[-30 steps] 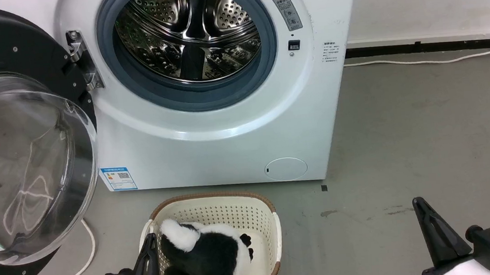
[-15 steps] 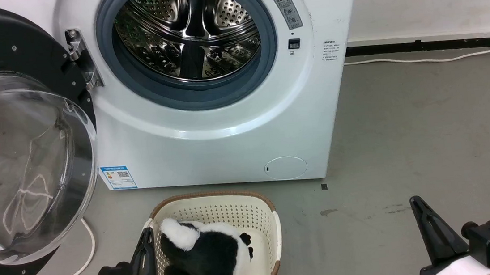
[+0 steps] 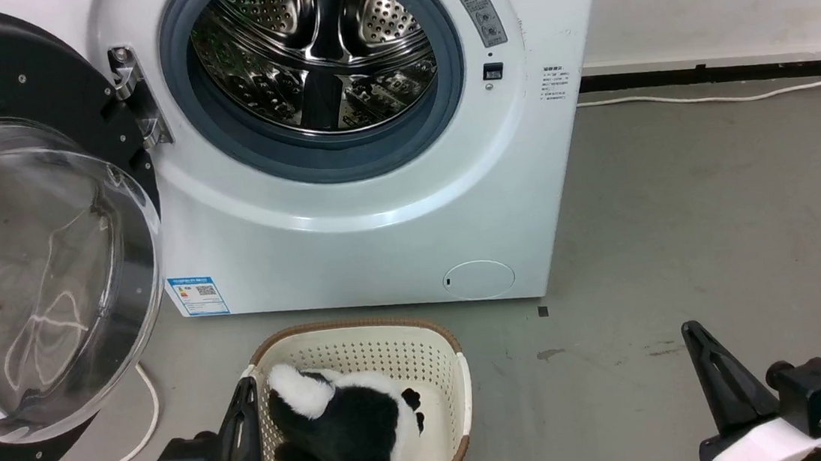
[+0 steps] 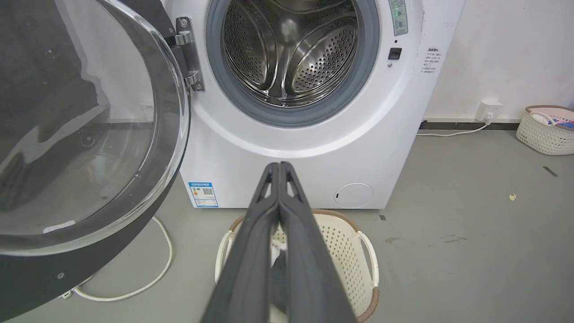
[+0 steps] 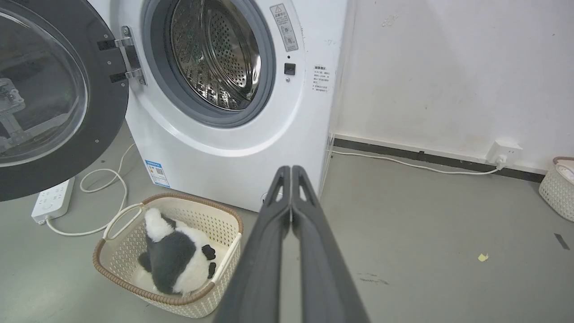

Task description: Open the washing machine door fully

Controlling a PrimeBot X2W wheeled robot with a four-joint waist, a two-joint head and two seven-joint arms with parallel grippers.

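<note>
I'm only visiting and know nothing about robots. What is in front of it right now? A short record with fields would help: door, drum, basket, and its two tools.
Door: washing machine door swung wide open on its hinge, at the robot's left
Drum: steel drum exposed, looks empty
Basket: cream basket on the floor before the machine, black-and-white plush toy inside
Left tool: left tool shut, holding nothing, by the basket
Right tool: right tool shut, holding nothing, over bare floor
</note>
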